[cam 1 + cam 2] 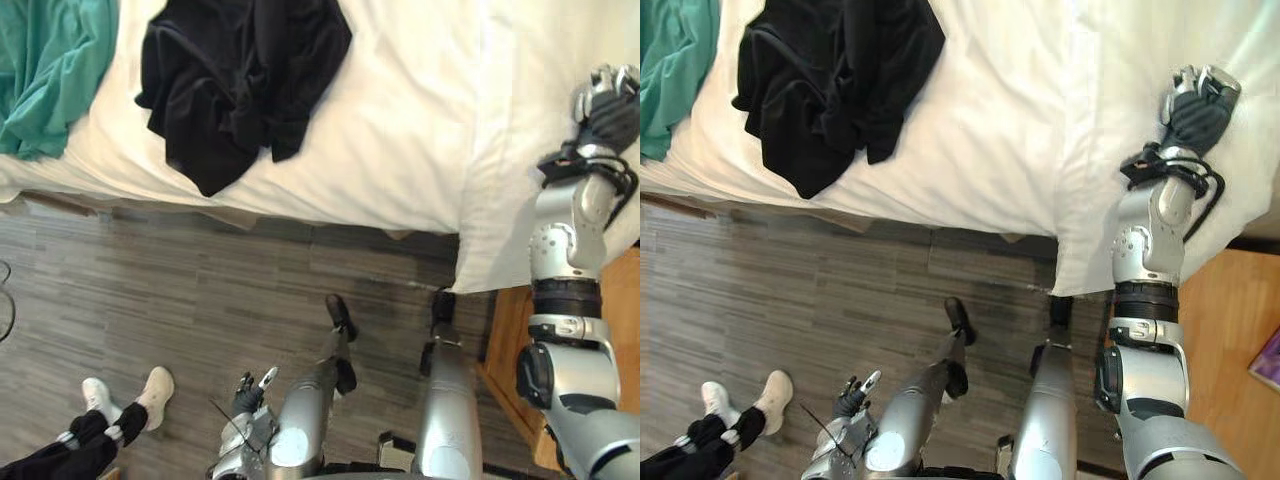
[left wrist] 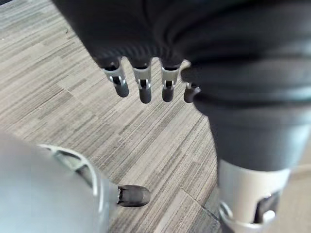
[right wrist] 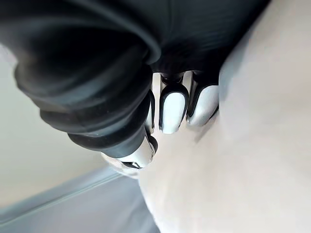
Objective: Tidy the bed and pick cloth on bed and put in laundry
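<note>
A crumpled black cloth (image 1: 240, 80) lies on the white bed (image 1: 400, 130) near its front edge. A teal cloth (image 1: 50, 70) lies at the bed's far left. My right hand (image 1: 605, 100) is raised over the bed's right side, well apart from both cloths. In the right wrist view its fingers (image 3: 172, 104) are curled into the white duvet (image 3: 252, 145), a thick fold of which hangs down over the bed's edge (image 1: 500, 230). My left hand (image 1: 250, 390) hangs low over the floor with relaxed, straight fingers (image 2: 141, 82) and holds nothing.
A grey wood-plank floor (image 1: 180, 300) runs in front of the bed. A person's legs in white shoes (image 1: 130, 395) stand at the lower left. A wooden bedside unit (image 1: 1230, 330) sits at the right, under the hanging duvet.
</note>
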Motion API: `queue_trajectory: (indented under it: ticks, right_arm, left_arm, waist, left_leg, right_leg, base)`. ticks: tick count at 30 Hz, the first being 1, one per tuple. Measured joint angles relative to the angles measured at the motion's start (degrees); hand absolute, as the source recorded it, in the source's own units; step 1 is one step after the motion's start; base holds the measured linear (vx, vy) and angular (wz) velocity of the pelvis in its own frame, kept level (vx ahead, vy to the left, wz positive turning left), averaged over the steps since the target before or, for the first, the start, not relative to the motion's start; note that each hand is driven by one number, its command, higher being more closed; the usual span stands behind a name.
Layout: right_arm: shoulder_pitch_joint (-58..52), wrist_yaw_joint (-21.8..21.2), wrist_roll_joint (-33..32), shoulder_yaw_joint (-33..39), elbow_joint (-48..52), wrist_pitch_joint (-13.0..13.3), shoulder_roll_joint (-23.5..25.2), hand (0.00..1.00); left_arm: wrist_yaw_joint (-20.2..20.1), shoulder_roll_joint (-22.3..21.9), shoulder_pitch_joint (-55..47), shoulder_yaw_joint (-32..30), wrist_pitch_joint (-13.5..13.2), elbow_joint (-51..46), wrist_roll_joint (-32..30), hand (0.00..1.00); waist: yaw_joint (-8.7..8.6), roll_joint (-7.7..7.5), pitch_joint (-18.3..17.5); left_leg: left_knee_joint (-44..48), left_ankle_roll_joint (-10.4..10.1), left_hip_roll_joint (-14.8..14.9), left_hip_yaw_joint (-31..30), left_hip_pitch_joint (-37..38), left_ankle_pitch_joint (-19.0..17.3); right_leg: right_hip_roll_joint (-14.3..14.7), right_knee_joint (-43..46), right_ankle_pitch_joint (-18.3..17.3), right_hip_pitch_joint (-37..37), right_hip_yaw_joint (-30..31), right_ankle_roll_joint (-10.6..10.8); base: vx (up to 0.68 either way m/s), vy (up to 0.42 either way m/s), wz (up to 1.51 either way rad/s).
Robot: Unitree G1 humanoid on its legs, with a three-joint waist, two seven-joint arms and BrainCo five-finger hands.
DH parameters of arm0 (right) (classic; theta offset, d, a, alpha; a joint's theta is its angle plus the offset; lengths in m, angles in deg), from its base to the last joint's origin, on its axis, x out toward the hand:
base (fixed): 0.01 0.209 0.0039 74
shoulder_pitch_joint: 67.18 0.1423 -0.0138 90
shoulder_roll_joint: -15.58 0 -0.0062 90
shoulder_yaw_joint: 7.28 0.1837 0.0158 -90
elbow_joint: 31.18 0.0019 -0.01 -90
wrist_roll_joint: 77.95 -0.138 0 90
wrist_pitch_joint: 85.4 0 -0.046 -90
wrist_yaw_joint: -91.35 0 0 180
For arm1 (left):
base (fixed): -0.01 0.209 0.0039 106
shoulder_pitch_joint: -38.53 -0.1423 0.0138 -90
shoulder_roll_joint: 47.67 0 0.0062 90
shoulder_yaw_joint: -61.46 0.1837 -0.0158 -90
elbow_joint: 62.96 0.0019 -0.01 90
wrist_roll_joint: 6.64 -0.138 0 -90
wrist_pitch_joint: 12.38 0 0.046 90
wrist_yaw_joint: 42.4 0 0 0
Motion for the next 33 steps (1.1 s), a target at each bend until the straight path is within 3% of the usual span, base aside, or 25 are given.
queue_trajectory:
  ticks: [3, 6, 9, 10, 13, 15, 16, 19, 21, 23, 26, 29, 33]
  right_arm:
    - [-3.46, -2.0, 0.12, 1.58, 0.1, 2.51, 3.27, 1.0]
    - [-9.25, -4.54, 0.12, 1.99, -0.08, 4.49, 9.6, 1.0]
    - [-17.95, -5.58, 0.16, 2.18, -3.94, 3.83, 14.23, 1.0]
    - [-22.7, -5.55, 0.14, 3.42, -11.5, 0.43, 16.17, 1.0]
    - [-36.18, -5.41, 1.4, 4.54, -25.76, -7.72, 20.55, 1.0]
    - [-43.66, -5.6, 3.59, 3.92, -26.56, -9.39, 21.78, 1.0]
    - [-46.25, -5.68, 4.95, 2.41, -26.95, -9.96, 20.91, 0.0]
    - [-51.1, -6.05, 9.56, -2.01, -28.2, -10.43, 20.74, 0.0]
    - [-51.88, -7.04, 12.82, -4.83, -28.92, -10.66, 21.66, 0.0]
    - [-51.88, -7.12, 18.14, -6.56, -29.17, -10.82, 21.43, 0.0]
    - [-51.67, -7.49, 21.84, -6.91, -30.08, -11.47, 20.83, 0.0]
    - [-50.76, -8.38, 24.08, -6.94, -32.67, -11.93, 20.28, 0.0]
    - [-49.77, -9.13, 25.16, -6.72, -35.26, -12.47, 19.75, 0.0]
  left_arm:
    - [-1.13, -0.63, 1.34, 0.12, -0.34, 0.04, 1.59, 0.0]
    - [-1.18, -0.75, 2.71, -1.75, -0.38, 0.92, 3.4, 0.0]
    - [-1.02, -0.6, 3.83, -3.34, -0.43, 2.49, 4.46, 0.0]
    - [-1.06, -0.49, 4.03, -3.36, -0.48, 2.64, 4.45, 0.0]
    - [-1.71, -1.12, 4.04, -3.31, -0.32, 3.62, 4.38, 0.0]
    - [-2.08, -1.08, 3.17, -3.33, 0.25, 5.03, 3.69, 0.0]
    - [-2.14, -0.87, 2.68, -3.21, 0.75, 5.75, 2.88, 0.0]
    - [-2.14, -0.1, 0.4, -2.64, 1.34, 6.28, -1.37, 0.0]
    - [-1.84, 0.45, -1.37, -1.93, 2.34, 6.41, -7.83, 0.0]
    - [-0.63, 0.59, -2.04, -1.22, 3.32, 6.58, -16.96, 0.0]
    - [-0.27, 1.51, -2.94, -0.16, 4.55, 6.81, -24.75, 0.0]
    - [0.36, 2.97, -4.25, 0.27, 5.35, 7.01, -28.81, 0.0]
    - [0.49, 4.04, -5.22, 1.83, 5.71, 7.61, -29.32, 0.0]
  waist:
    - [-0.14, -0.4, 0.04]
    - [-1.37, -3.27, -0.22]
    - [-1.67, -6.64, -1.5]
    - [-1.61, -7.81, -2.1]
    - [-1.76, -8.05, -2.81]
    - [-2.8, -8.42, -5.37]
    - [-3.33, -8.96, -6.9]
    - [-2.96, -10.43, -11.67]
    - [-3.0, -11.18, -15.45]
    - [-2.99, -10.97, -17.02]
    - [-3.03, -10.41, -18.53]
    - [-3.08, -9.91, -19.71]
    - [-3.05, -9.35, -20.69]
  left_leg:
    - [0.01, 0.04, -0.02, 0.32, 1.03, -0.09]
    - [0.04, 0.34, 0.21, 0.67, 2.93, -0.28]
    - [0.73, 0.81, 0.9, 1.06, 5.58, -1.19]
    - [1.76, 0.57, 1.4, 0.97, 6.82, -2.3]
    - [1.84, -0.48, 1.51, -0.09, 11.13, -3.9]
    - [1.45, -0.48, 1.46, 0.09, 12.69, -4.52]
    - [1.37, -0.57, 1.51, 0.09, 14.32, -4.95]
    - [1.18, -1.14, 2.53, 0.02, 18.05, -5.69]
    - [0.19, -1.32, 3.37, 0.24, 20.66, -5.79]
    - [0.15, -1.83, 3.81, 0.01, 22.41, -6.14]
    - [0.08, -2.0, 4.48, -0.04, 24.33, -6.26]
    - [0.03, -2.45, 5.12, -0.08, 25.98, -6.54]
    - [0.01, -2.67, 5.26, -0.62, 26.46, -6.71]
  right_leg:
    - [0.0, 0.13, -0.36, 0.75, 0.2, 0.08]
    - [0.33, -0.33, -0.5, 2.66, 0.33, 0.07]
    - [0.95, -1.7, -0.55, 5.99, 0.23, 0.03]
    - [1.14, -2.41, -0.99, 8.25, -0.31, -0.33]
    - [0.85, -2.95, -2.56, 13.73, -2.05, -0.25]
    - [0.84, -3.42, -3.16, 15.33, -2.34, 0.14]
    - [0.88, -3.97, -3.27, 17.24, -2.63, 0.11]
    - [1.87, -5.45, -3.84, 21.76, -3.55, -0.19]
    - [2.91, -6.62, -4.03, 24.45, -4.04, -0.36]
    - [3.36, -7.86, -4.07, 26.94, -4.6, -0.34]
    - [4.15, -9.58, -3.94, 29.58, -4.85, -0.45]
    - [5.04, -11.33, -3.72, 31.86, -4.88, -0.63]
    - [5.8, -13.22, -3.22, 33.25, -5.03, -0.68]
  base:
    - [0.1, -0.048, -0.07]
    - [0.13, -0.058, -0.09]
    - [0.15, -0.068, -0.12]
    - [0.15, -0.073, 0.04]
    - [0.15, -0.058, 0.12]
    - [0.19, -0.048, -0.01]
    - [0.17, -0.028, -0.05]
    - [0.17, -0.054, -0.02]
    - [0.17, -0.08, -0.06]
    - [0.11, -0.048, 0.03]
    - [0.07, -0.024, -0.01]
    - [0.05, -0.024, -0.04]
    - [0.02, -0.005, 0.0]
